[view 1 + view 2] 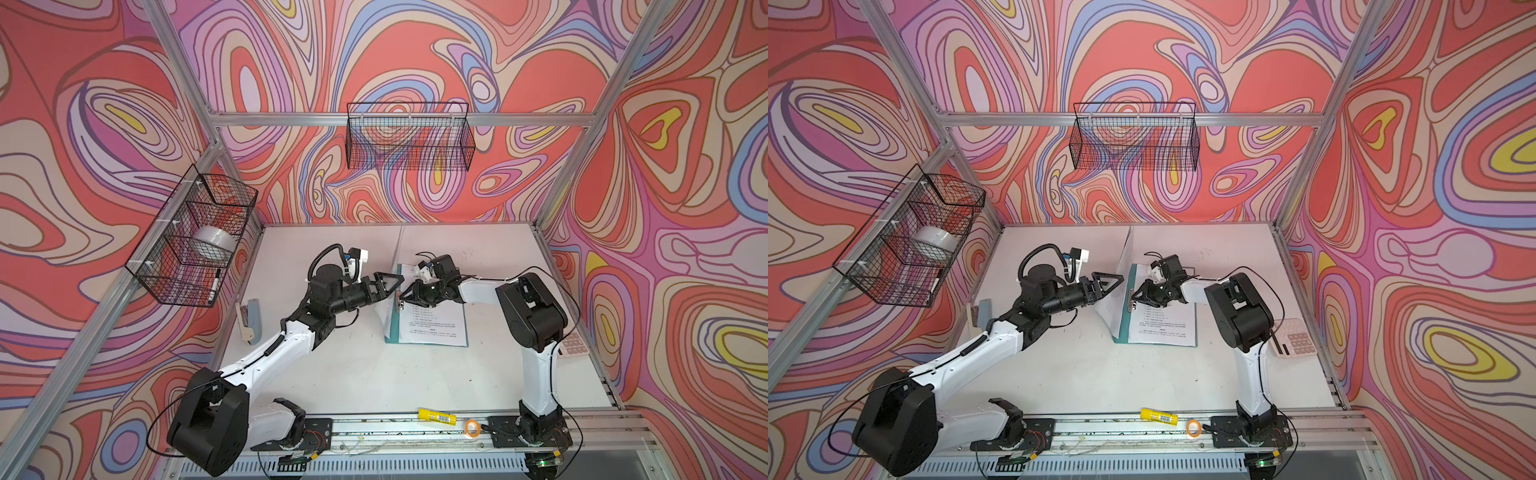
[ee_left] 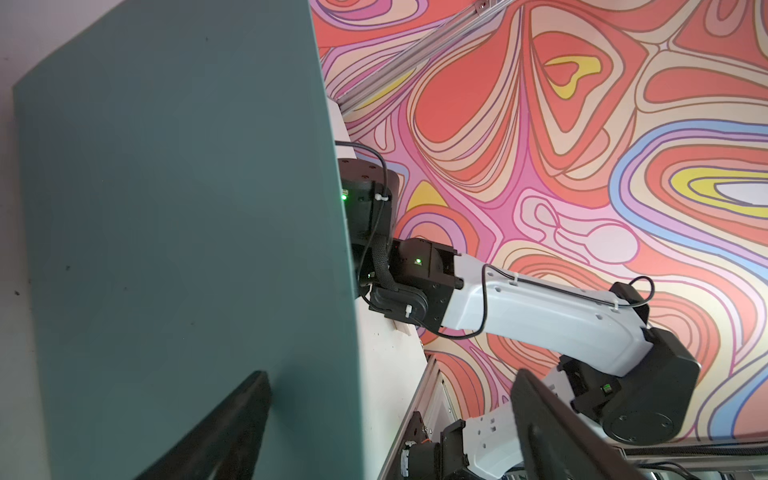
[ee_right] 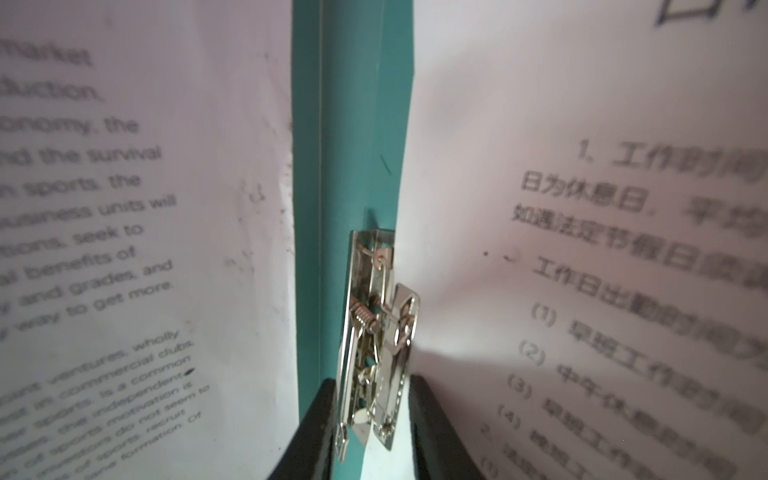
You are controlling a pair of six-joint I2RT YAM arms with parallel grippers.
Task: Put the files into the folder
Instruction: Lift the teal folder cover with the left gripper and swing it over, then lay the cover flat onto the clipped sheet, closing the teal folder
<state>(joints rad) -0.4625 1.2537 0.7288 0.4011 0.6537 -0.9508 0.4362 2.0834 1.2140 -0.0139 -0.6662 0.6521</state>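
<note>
Metal clip (image 3: 374,332) at the folder (image 3: 349,124) spine sits pinched in the right claw (image 3: 372,380); files (image 1: 436,324) lie inside on the desk (image 1: 353,365). Left claw (image 2: 390,382) is spread around the raised cover's (image 2: 187,208) edge. Clamping seems under way; next, the cover probably needs lowering shut.

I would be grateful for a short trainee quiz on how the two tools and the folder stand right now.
1. True or false: the left tool is shut on the folder's raised cover.
2. What sits between the right tool's jaws? A the metal clip; B a yellow stick; C an orange tape ring.
3. Fill in: the files lie on the folder, and the white roll sits in a wire ___.
Key: 1 false, its jaws stand open. 2 A. 3 basket.
</note>
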